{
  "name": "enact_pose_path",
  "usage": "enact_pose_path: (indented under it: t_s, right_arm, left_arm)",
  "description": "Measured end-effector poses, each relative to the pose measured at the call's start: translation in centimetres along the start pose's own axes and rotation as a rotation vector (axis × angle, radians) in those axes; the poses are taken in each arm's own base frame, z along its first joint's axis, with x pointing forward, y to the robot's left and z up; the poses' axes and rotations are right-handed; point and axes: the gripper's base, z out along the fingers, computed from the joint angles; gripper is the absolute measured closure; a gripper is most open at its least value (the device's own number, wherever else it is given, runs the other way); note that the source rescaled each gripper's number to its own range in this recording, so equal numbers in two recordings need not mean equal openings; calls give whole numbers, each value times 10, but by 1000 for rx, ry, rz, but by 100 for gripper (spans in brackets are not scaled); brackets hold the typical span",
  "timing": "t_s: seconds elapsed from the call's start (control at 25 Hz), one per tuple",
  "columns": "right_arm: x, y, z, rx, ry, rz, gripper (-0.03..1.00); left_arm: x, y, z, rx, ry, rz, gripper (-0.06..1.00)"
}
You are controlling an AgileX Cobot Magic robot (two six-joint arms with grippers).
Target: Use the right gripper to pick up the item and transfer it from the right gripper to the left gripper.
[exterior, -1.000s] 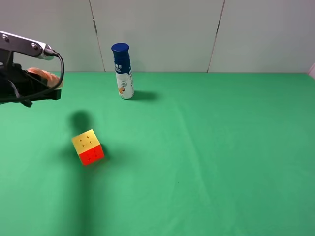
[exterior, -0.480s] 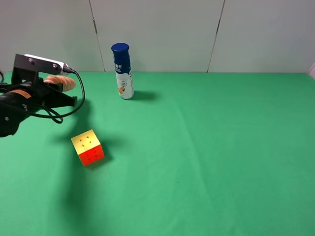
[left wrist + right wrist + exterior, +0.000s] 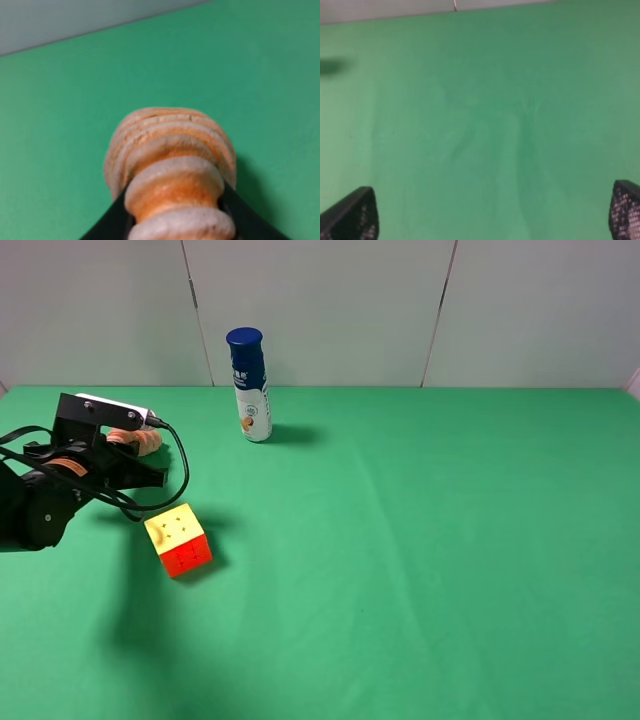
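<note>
A green cloth [image 3: 420,540] covers the table in front of a grey panelled wall. The left gripper [image 3: 172,220] has its two black fingers [image 3: 107,225] closed around the ribbed orange-pink roll [image 3: 172,170], held down at the cloth at the far left. The right gripper [image 3: 485,212] is spread wide and holds nothing. A yellow-red cube [image 3: 178,539] lies just beside the left arm; a blue-capped bottle [image 3: 250,385] stands upright further back.

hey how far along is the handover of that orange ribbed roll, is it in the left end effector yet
The handover looks done: the orange ribbed roll sits clamped between the left end effector's black fingers, down at the green table near the puzzle cube. The right end effector is open and empty, only green cloth between its fingertips. In hand: the left arm holding the roll. Nothing of the transfer itself appears left.
</note>
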Motion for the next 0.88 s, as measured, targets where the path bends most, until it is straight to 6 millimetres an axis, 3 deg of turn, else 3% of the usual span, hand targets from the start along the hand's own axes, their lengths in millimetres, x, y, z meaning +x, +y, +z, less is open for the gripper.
enact_pose_path:
  t_s: [0.04, 0.12, 0.32, 0.4, 0.52, 0.88]
  right_arm:
    - [0, 0, 0, 0, 0, 0, -3]
    - [0, 0, 0, 0, 0, 0, -3]
    - [0, 0, 0, 0, 0, 0, -3]
    - [0, 0, 0, 0, 0, 0, -3]
    - [0, 0, 0, 0, -1, 0, -3]
    - [0, 0, 0, 0, -1, 0, -3]
  left_arm:
    - [0, 0, 0, 1, -3, 1, 94]
    - [-1, -1, 0, 7, -12, 4, 84]
    - [-1, -1, 0, 14, -17, 10, 21]
    - [-1, -1, 0, 14, -17, 10, 6]
    - [-1, -1, 0, 14, -18, 10, -2]
    - [-18, 2, -6, 13, -53, -5, -5]
